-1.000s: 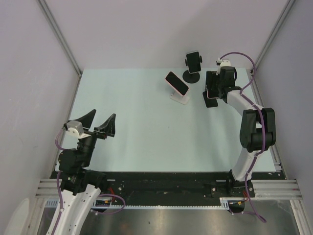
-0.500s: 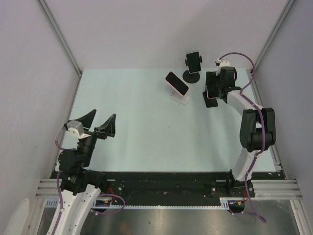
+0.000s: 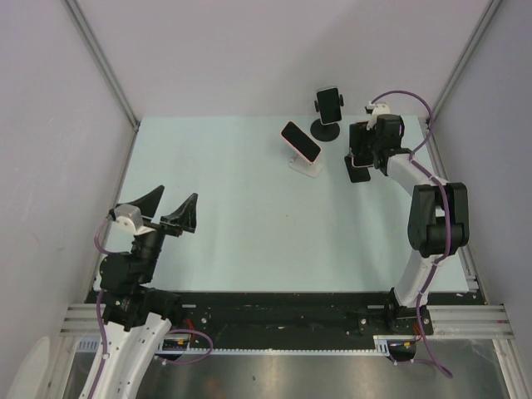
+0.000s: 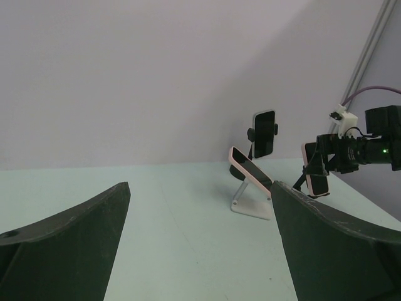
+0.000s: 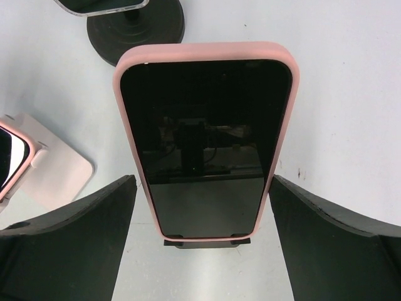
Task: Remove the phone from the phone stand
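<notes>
1. Top external: the pink-cased phone [image 3: 359,172] stands at the far right of the counter [image 3: 233,216]. The right arm [image 3: 416,179] reaches to it from the near right. The right jaws sit over the phone, and their gap cannot be told from here. To its left a tilted phone [image 3: 301,142] leans on a white stand [image 3: 306,165]. Farther back an upright phone [image 3: 329,104] is clamped above a round base [image 3: 325,130]. The left jaws, fingers [image 3: 184,212], are spread wide at the near left, well apart from all three phones.
2. Left wrist: this side-on view alone shows heights. The upright phone sits highest and the tilted one lowest. The pink-cased phone hangs at the right, just in front of the right arm's wrist, where a small green light glows. The left fingers frame the view, wide and holding nothing.
3. Right wrist: only here is the pink-cased phone seen face on. Its screen is dark, and its lower edge rests on a black stand [image 5: 207,243]. The right jaws are wide, and in this view the case all but fills the space between the fingertips. The round base lies beyond the phone, and the white stand is at the left. Nothing stands between jaws and phone.
</notes>
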`<action>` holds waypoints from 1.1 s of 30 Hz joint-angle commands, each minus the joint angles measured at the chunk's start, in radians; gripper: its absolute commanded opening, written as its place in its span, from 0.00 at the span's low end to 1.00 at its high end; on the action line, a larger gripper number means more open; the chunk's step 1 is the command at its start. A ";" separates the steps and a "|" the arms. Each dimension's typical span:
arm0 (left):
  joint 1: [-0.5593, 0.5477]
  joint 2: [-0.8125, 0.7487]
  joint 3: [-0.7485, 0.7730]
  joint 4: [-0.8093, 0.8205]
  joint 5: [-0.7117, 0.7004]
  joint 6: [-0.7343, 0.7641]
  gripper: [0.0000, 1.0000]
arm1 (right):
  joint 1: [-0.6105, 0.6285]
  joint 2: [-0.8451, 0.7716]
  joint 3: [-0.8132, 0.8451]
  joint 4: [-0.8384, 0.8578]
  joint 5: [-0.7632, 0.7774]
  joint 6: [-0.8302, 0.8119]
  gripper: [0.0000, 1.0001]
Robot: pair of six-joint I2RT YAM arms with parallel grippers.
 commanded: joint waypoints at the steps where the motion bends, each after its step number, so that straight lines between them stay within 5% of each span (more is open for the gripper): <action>1: 0.009 0.010 0.027 0.029 0.021 0.016 1.00 | 0.002 0.012 -0.005 0.018 -0.026 -0.024 0.92; 14: 0.012 0.016 0.027 0.029 0.025 0.013 1.00 | 0.022 0.018 -0.010 -0.002 0.023 -0.091 0.89; 20: 0.012 0.020 0.027 0.029 0.025 0.010 1.00 | 0.027 -0.025 -0.011 0.003 0.022 -0.076 0.76; 26: 0.012 0.020 0.027 0.029 0.028 0.012 1.00 | 0.036 -0.086 -0.013 0.000 0.013 -0.062 0.52; 33: 0.012 0.016 0.029 0.030 0.031 0.010 1.00 | 0.039 -0.151 -0.019 -0.005 0.011 -0.050 0.43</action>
